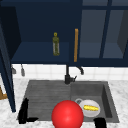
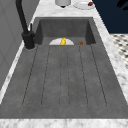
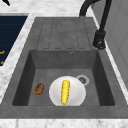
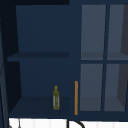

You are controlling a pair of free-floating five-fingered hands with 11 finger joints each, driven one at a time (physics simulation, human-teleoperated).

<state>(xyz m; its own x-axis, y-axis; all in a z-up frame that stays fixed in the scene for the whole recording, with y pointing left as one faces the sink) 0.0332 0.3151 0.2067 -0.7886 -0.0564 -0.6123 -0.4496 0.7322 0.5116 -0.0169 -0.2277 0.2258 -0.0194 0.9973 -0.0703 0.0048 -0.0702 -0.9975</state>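
Fingers: the left hand (image 1: pixel 23 111) hangs straight and relaxed, holding nothing, at the near left of the sink (image 1: pixel 45 92); we cannot tell for the right hand (image 1: pixel 100 123). Nearest the right hand, the corn (image 1: pixel 91 108) lies on the plate (image 1: pixel 87 113) in the basin. A careless reach could tip that plate, rolling the corn off.

No text, brand, number or sign could be read anywhere; the bottle (image 1: pixel 56 44) on the cabinet shelf (image 1: pixel 37 53) bore a label too blurred to make out.
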